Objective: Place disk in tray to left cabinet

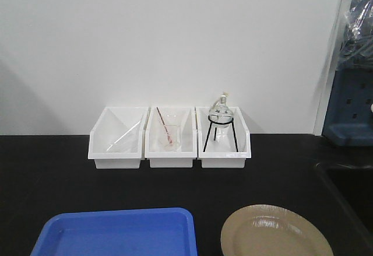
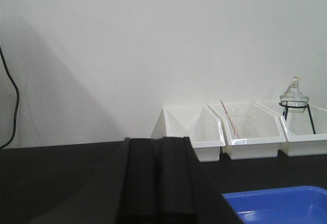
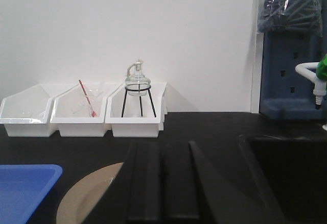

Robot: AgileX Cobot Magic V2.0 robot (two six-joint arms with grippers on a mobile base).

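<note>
The tan disk (image 1: pixel 274 232) lies on the black bench at the front right. The blue tray (image 1: pixel 116 232) sits just left of it, empty, a small gap apart. In the left wrist view my left gripper (image 2: pixel 157 141) is shut with nothing in it, held above the bench left of the tray (image 2: pixel 276 206). In the right wrist view my right gripper (image 3: pixel 162 145) is also shut and empty, hovering over the right part of the disk (image 3: pixel 92 193), with the tray's corner (image 3: pixel 23 188) further left. The left cabinet is out of view.
Three white bins (image 1: pixel 169 136) stand in a row against the back wall; the right one holds a glass flask on a black wire stand (image 1: pixel 220 122). A black sink (image 3: pixel 286 173) drops into the bench at right. Behind it stands a blue rack (image 3: pixel 291 71).
</note>
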